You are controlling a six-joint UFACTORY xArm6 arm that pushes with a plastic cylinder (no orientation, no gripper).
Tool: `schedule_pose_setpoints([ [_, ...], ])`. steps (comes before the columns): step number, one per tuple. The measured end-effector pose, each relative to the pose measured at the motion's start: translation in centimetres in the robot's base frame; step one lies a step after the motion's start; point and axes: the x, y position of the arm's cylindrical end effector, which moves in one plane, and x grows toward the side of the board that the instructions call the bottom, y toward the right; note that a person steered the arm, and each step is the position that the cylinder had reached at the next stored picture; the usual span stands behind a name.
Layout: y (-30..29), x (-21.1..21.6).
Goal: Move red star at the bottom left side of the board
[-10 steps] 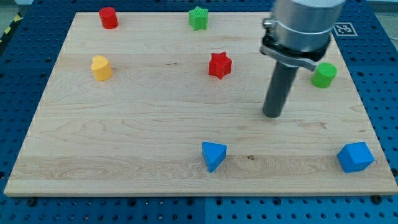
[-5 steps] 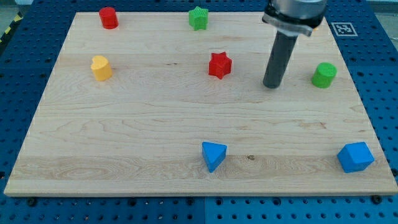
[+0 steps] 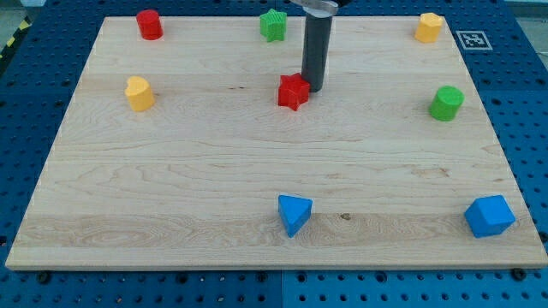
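The red star [image 3: 293, 91] lies on the wooden board [image 3: 214, 171], a little above its middle. My tip [image 3: 312, 88] is at the star's upper right edge and touches it. The dark rod rises straight up out of the view's top.
A red cylinder [image 3: 150, 24] and a green star [image 3: 273, 25] sit near the top edge, a yellow block [image 3: 429, 26] at the top right. A yellow block [image 3: 139, 93] is at the left, a green cylinder [image 3: 446, 103] at the right. A blue triangle [image 3: 294, 213] and a blue block [image 3: 489, 216] lie near the bottom.
My tip moved up and left across the board, from right of the middle to the red star. The star has shifted slightly left and down.
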Motion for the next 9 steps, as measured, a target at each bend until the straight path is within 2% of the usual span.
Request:
schedule_pose_setpoints([
  [2, -3.0, 0.2],
  [9, -15.1, 12.1],
])
